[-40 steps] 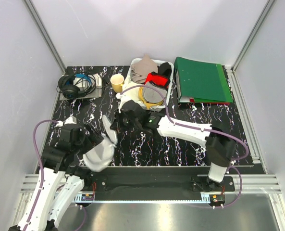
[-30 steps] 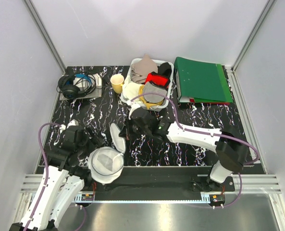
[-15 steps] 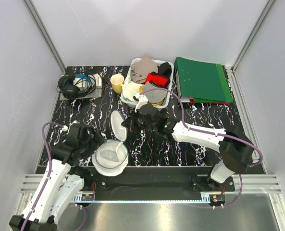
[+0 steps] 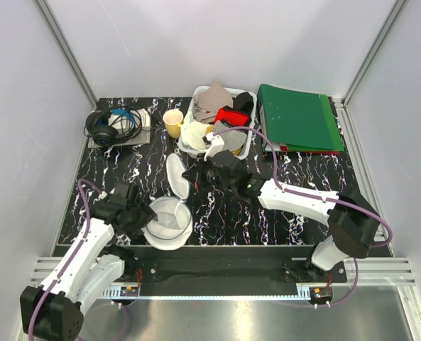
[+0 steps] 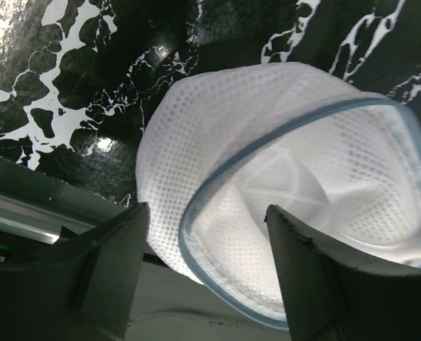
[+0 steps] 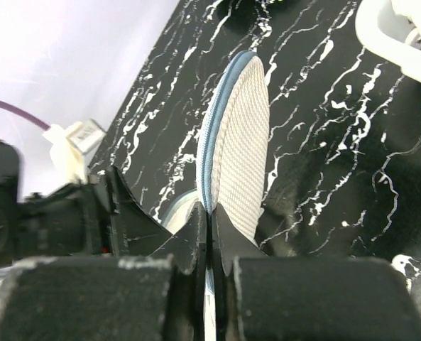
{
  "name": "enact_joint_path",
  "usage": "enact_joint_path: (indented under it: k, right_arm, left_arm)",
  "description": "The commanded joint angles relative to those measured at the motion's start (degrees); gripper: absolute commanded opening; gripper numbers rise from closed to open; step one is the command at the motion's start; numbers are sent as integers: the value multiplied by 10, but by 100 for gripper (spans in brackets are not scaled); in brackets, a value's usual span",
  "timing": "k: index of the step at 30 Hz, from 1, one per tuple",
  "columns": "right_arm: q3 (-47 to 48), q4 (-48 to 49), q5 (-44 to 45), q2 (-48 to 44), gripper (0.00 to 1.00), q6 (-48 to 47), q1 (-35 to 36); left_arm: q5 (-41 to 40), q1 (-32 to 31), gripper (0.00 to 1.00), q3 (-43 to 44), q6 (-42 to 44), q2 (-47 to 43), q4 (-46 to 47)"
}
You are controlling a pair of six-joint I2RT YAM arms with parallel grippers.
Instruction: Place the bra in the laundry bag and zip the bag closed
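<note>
The laundry bag (image 4: 169, 226) (image 5: 267, 185), white mesh with a blue-grey zip rim, lies opened near the table's front left. Its round lid (image 4: 175, 175) (image 6: 238, 135) stands up on edge behind it. My right gripper (image 4: 189, 177) (image 6: 210, 213) is shut on the lid's rim. My left gripper (image 4: 145, 217) (image 5: 210, 273) is open at the bag's left side, with the bag's wall and rim between its wide-apart fingers (image 5: 111, 263). An off-white fabric that looks like the bra (image 4: 194, 133) lies in the left end of the basket.
At the back middle, a white lattice basket (image 4: 244, 148) holds grey, red and yellow garments. A yellow cup (image 4: 172, 121) stands left of it, with headphones (image 4: 109, 125) further left. A green binder (image 4: 299, 119) lies at the back right. The metal rail (image 4: 217, 268) runs along the front edge.
The right gripper has pulled the lid up and back toward the basket, so the bag has opened and settled flat. The left gripper has shifted to the bag's left rim.
</note>
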Motion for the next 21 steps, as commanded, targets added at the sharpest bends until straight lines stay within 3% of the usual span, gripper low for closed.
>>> enact_joint_path:
  k: [1, 2, 5, 6, 7, 14, 21]
  right_arm:
    - [5, 48, -10, -11, 0, 10, -5]
    - [4, 46, -13, -11, 0, 10, -7]
    - [-3, 43, -13, -13, 0, 11, -9]
    - [-6, 43, -13, -13, 0, 12, -8]
    - [-7, 43, -14, -15, 0, 13, -9]
    - [-31, 26, -8, -17, 2, 6, -16]
    - [-47, 18, 16, -12, 2, -12, -16]
  left_arm:
    - [0, 9, 60, -12, -2, 11, 52]
    - [5, 16, 38, -9, 14, 10, 62]
    - [32, 37, 19, 11, 70, 9, 103]
    - [45, 44, 4, 21, 88, 11, 109]
    - [48, 49, 0, 33, 103, 15, 108]
    - [22, 55, 0, 150, 222, -31, 82]
    - [-32, 55, 0, 183, 230, -119, 84]
